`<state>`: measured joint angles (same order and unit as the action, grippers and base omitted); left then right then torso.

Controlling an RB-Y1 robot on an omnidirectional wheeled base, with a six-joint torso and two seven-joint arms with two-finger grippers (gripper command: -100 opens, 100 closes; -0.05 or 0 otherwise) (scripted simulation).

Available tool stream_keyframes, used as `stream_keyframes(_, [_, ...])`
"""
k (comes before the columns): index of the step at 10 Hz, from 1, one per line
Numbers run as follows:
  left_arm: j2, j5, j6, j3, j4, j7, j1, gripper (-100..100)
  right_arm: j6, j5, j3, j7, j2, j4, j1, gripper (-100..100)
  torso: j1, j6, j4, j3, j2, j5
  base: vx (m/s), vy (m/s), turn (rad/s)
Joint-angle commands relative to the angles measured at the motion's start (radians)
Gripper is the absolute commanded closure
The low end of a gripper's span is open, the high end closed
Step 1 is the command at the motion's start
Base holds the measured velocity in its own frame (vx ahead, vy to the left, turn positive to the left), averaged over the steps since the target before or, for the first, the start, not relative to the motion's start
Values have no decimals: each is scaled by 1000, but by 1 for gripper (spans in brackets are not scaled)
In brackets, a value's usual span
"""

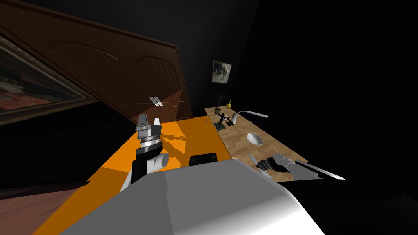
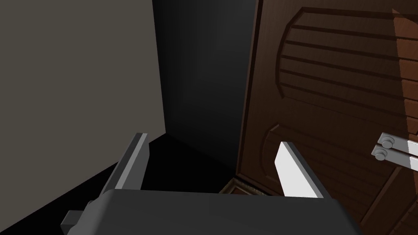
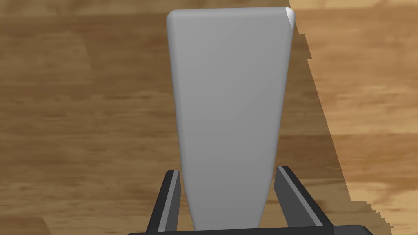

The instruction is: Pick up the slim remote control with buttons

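The right gripper (image 3: pixel 227 169) is clenched on the slim grey remote (image 3: pixel 230 102), its fingers pressing the two long edges at the near end. The far end juts straight ahead, with bare wooden table (image 3: pixel 81 122) on both sides. Farther along the table a white bowl (image 1: pixel 254 138) sits well apart. The left gripper (image 1: pixel 149 121) stands released, facing a brown door (image 2: pixel 326 102)

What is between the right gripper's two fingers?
A slim, plain grey remote. The right gripper presses its sides, over the wooden table. The right wrist view shows this.
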<state>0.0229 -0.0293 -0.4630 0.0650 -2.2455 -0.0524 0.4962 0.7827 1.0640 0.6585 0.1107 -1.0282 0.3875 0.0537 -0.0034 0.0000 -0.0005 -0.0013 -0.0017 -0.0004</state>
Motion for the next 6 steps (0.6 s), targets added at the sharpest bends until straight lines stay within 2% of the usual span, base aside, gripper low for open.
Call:
stream_keyframes(1, [0, 0, 0, 0, 0, 0, 0, 0, 0, 0, 0, 0, 0, 0, 0, 100, 0, 0, 0, 0, 0, 0, 0, 0, 0])
stream_keyframes(3, [0, 0, 0, 0, 0, 0, 0, 0, 0, 0, 0, 0, 0, 0, 0, 100, -1, 0, 0, 0, 0, 0, 0, 0, 0])
stream_keyframes(4, [0, 0, 0, 0, 0, 0, 0, 0, -1, 0, 0, 0, 0, 0, 0, 0, -1, 0, 0, 0, 0, 0, 0, 0, 0])
stream_keyframes(5, [0, 0, 0, 0, 0, 0, 0, 0, 13, 11, 3, -13, -19, 11, -10, 100, -1, 0, 0, 0, 0, 0, 77, 20, -216])
stream_keyframes(6, [0, 0, 0, 0, 0, 0, 0, 0, 23, 19, 6, -18, -33, 23, -16, 100, 1, 1, -1, -2, -4, 1, 139, 42, -329])
